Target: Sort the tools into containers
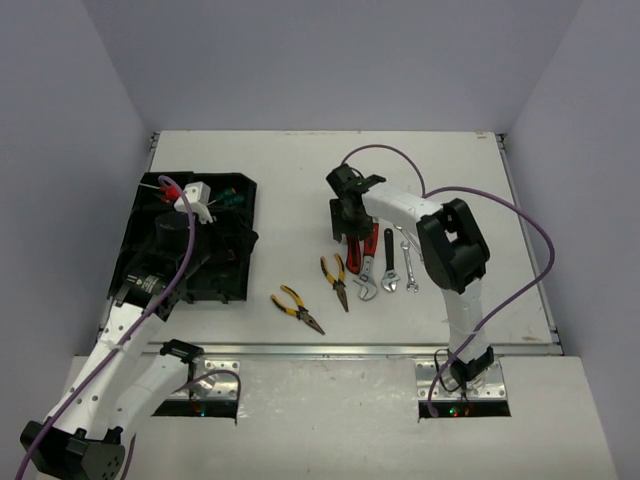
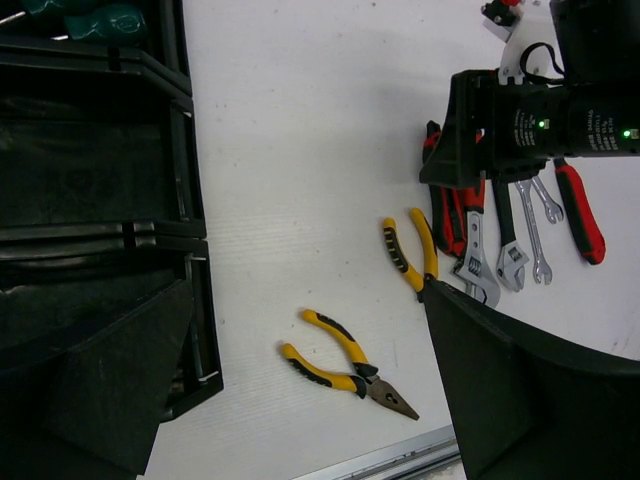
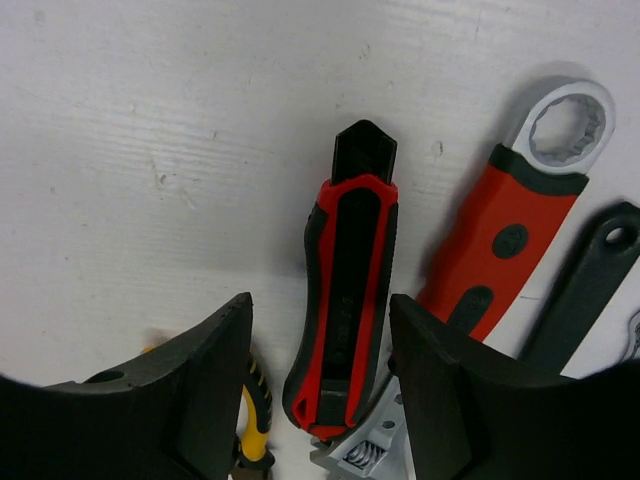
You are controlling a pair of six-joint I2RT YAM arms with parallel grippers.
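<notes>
A: The right gripper (image 3: 320, 300) stood partly open. Its jaws straddled the lower end of a red-and-black handle (image 3: 345, 230) lying flat on the table (image 3: 150, 120). A strip of table showed between the handle and the finger on its 9 o'clock side, so nothing was clamped.

B: And the finger at 3 o'clock?

A: Against the handle or just beside it; I could not tell which.

B: What lay around it?

A: At its 3 o'clock was a red-handled wrench (image 3: 500, 240), ring end pointing to 1 o'clock, then a black-handled wrench (image 3: 585, 280). A yellow pliers handle (image 3: 255, 420) peeked out at 7 o'clock.

B: The left gripper?

A: The left gripper (image 2: 305, 285) was spread fully wide and held nothing, hanging over the 3 o'clock edge of the tray (image 1: 250, 200).

B: Where was the tray?

A: Seen from above, it was at the table's 9 o'clock, with green-handled screwdrivers (image 1: 232, 200) in a far compartment. One pair of yellow-handled pliers (image 1: 297, 308) lay near 6 o'clock and a second pair (image 1: 336, 280) just at its 2 o'clock. The silver wrenches (image 1: 410, 270) were farther toward 3 o'clock.
</notes>
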